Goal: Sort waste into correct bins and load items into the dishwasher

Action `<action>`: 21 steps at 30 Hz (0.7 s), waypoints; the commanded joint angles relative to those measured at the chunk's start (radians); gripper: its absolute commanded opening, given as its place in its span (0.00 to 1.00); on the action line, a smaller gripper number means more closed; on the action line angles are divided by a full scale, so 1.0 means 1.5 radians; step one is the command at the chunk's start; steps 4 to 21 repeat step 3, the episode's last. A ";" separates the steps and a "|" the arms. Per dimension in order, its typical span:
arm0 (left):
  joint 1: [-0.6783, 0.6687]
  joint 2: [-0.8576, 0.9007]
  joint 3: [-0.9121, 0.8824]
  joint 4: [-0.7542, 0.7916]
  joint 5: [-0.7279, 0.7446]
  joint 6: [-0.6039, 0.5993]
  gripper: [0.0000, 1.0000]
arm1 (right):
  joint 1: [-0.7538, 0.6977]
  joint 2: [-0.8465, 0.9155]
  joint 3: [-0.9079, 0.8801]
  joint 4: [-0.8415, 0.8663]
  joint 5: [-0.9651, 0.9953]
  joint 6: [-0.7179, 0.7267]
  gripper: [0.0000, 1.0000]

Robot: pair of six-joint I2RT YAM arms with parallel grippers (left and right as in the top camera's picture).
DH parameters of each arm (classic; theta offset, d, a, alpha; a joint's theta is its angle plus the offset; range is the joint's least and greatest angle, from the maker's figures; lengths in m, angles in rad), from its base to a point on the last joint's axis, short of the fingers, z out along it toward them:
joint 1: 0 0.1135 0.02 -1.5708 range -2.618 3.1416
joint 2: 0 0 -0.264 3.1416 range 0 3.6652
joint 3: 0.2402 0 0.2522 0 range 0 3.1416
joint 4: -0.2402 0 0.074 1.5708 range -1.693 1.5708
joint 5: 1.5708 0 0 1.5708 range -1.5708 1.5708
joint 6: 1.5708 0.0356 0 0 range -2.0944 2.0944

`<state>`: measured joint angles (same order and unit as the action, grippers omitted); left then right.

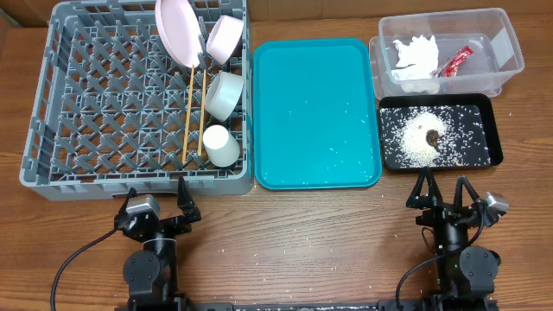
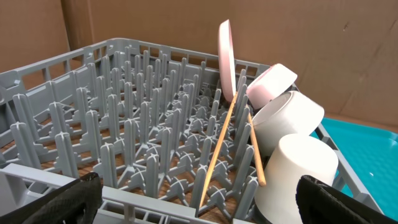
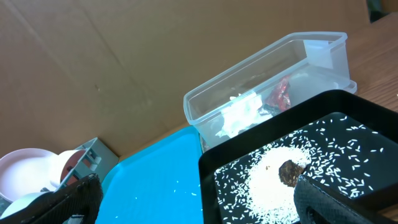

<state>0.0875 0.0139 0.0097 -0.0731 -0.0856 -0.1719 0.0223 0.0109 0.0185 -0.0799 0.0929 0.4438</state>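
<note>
The grey dish rack (image 1: 86, 95) holds the pink plate (image 1: 176, 31), the smaller dish (image 1: 225, 38), the bowl (image 1: 223, 93), the cup (image 1: 220, 145) and the chopsticks (image 1: 189, 112). They also show in the left wrist view: plate (image 2: 226, 59), dish (image 2: 272, 84), bowl (image 2: 288, 119), cup (image 2: 297, 177), chopsticks (image 2: 217, 155). The clear tub (image 1: 499, 43) holds the napkin (image 1: 415, 53) and red wrapper (image 1: 458, 59). The black tray (image 1: 488, 130) holds rice (image 1: 415, 142) with a brown scrap (image 1: 432, 136). My left gripper (image 1: 157, 195) and right gripper (image 1: 442, 188) are open and empty at the near edge.
A teal tray (image 1: 315, 112) with a few stray rice grains lies between the rack and the bins. A few grains lie on the wooden table (image 1: 294, 242) in front. In the right wrist view the tub (image 3: 261, 74), black tray (image 3: 214, 163) and teal tray (image 3: 155, 180) show.
</note>
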 commanded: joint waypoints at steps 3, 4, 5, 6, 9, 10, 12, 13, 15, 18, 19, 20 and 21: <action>0.004 -0.006 -0.003 0.002 0.005 0.018 1.00 | 0.004 -0.005 -0.007 0.003 -0.001 -0.005 1.00; 0.004 -0.006 -0.003 0.002 0.005 0.018 1.00 | 0.004 -0.005 -0.007 0.003 -0.001 -0.005 1.00; 0.004 -0.006 -0.003 0.002 0.005 0.018 1.00 | 0.004 -0.005 -0.007 0.003 -0.001 -0.005 1.00; 0.004 -0.006 -0.003 0.002 0.005 0.018 1.00 | 0.004 -0.005 -0.007 0.003 -0.001 -0.005 1.00; 0.004 -0.006 -0.003 0.002 0.005 0.018 1.00 | 0.004 -0.005 -0.007 0.003 -0.001 -0.005 1.00; 0.004 -0.006 -0.003 0.002 0.005 0.018 1.00 | 0.004 -0.005 -0.007 0.003 -0.001 -0.005 1.00; 0.004 -0.006 -0.003 0.002 0.005 0.018 1.00 | 0.004 -0.005 -0.007 0.003 -0.001 -0.005 1.00; 0.004 -0.006 -0.003 0.002 0.005 0.018 1.00 | 0.004 -0.005 -0.007 0.003 -0.001 -0.005 1.00; 0.004 -0.006 -0.003 0.002 0.005 0.018 1.00 | 0.004 -0.005 -0.007 0.003 -0.001 -0.005 1.00; 0.004 -0.006 -0.003 0.002 0.005 0.018 1.00 | 0.004 -0.005 -0.007 0.003 -0.001 -0.005 1.00; 0.004 -0.006 -0.003 0.002 0.005 0.018 1.00 | 0.004 -0.005 -0.007 0.003 -0.001 -0.005 1.00; 0.004 -0.006 -0.003 0.002 0.005 0.018 1.00 | 0.004 -0.005 -0.007 0.003 -0.001 -0.005 1.00; 0.004 -0.006 -0.003 0.002 0.005 0.018 1.00 | 0.004 -0.005 -0.007 0.003 -0.001 -0.005 1.00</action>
